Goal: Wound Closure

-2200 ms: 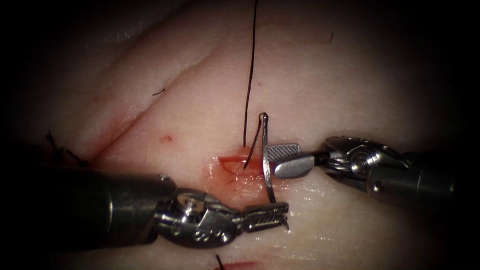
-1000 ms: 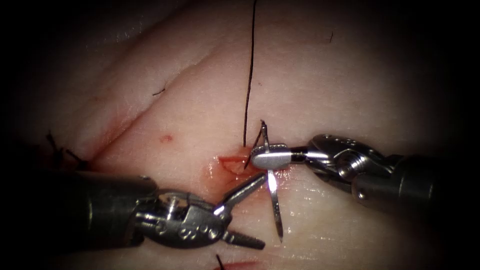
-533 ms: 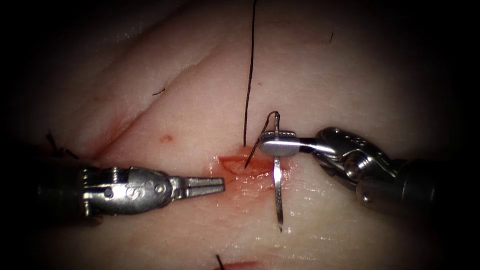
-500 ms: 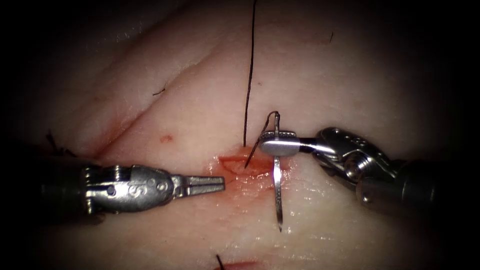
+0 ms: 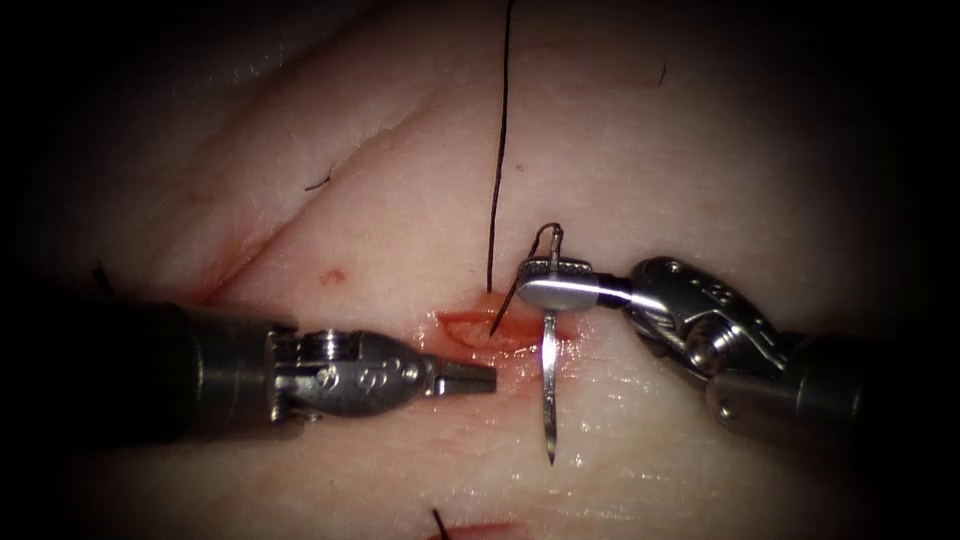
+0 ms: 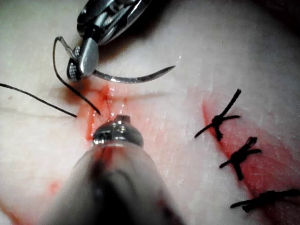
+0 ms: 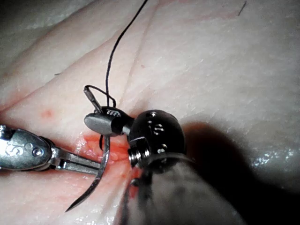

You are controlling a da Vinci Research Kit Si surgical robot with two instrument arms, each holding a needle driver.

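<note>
Since 0.5 s ago, left tool (image 5: 478, 378) moves right, closer to the cut (image 5: 490, 328); needle stays held by the right tool.

Right tool (image 5: 545, 290) has its 2 jaws clamped on the needle (image 5: 548, 380) near its thread end, the curved body hanging free above the tissue (image 5: 640, 160), tip clear of it, just right of the cut. Thread (image 5: 500, 140) runs from the needle's tail down into the cut and away upward. Left tool's jaws are together, holding nothing, beside the red fluid (image 5: 470, 345). In the left wrist view, 3 finished stitches (image 6: 239, 154) lie along a neighbouring cut.
</note>
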